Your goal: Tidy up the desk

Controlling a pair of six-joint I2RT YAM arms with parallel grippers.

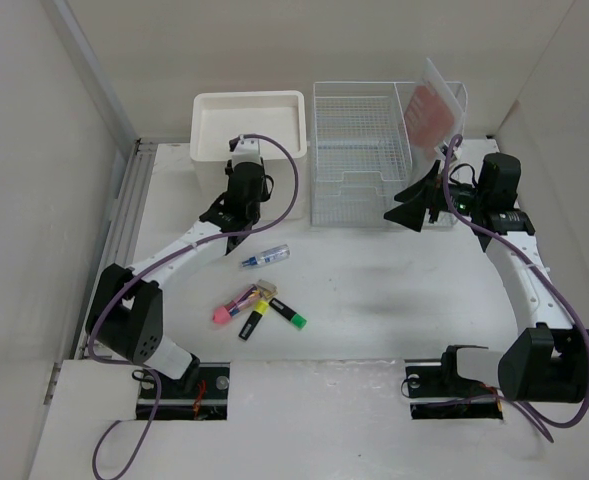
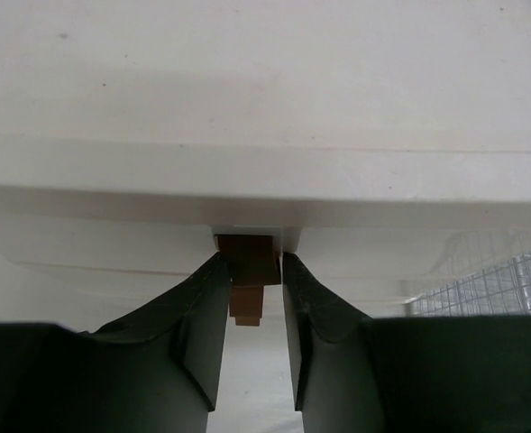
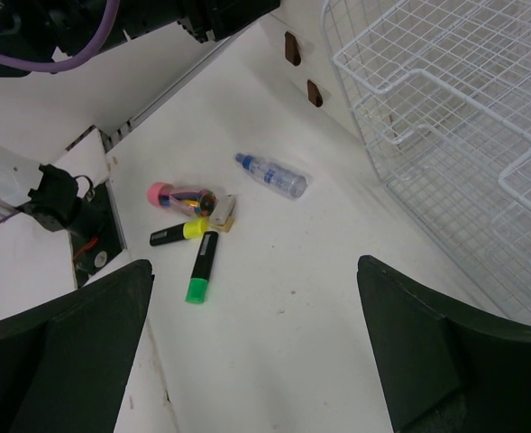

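Note:
The white desk (image 1: 374, 300) carries a loose cluster: a small clear bottle (image 1: 266, 257) (image 3: 272, 175), a green-capped highlighter (image 1: 287, 314) (image 3: 202, 266), a yellow-capped highlighter (image 1: 252, 318) (image 3: 177, 233) and a pink-capped tube (image 1: 236, 304) (image 3: 179, 196). My left gripper (image 1: 251, 177) (image 2: 251, 262) is pressed up to the front of the white drawer unit (image 1: 249, 125), its jaws closed in on a brown handle (image 2: 247, 257). My right gripper (image 1: 414, 205) (image 3: 254, 266) hovers wide open over bare desk in front of the rack, holding nothing.
A white wire-mesh rack (image 1: 359, 150) (image 3: 445, 108) stands at the back centre, with a pinkish flat packet (image 1: 432, 105) leaning in its right compartment. Two more brown handles (image 3: 301, 68) show on the drawer unit's front. Beige walls enclose the desk.

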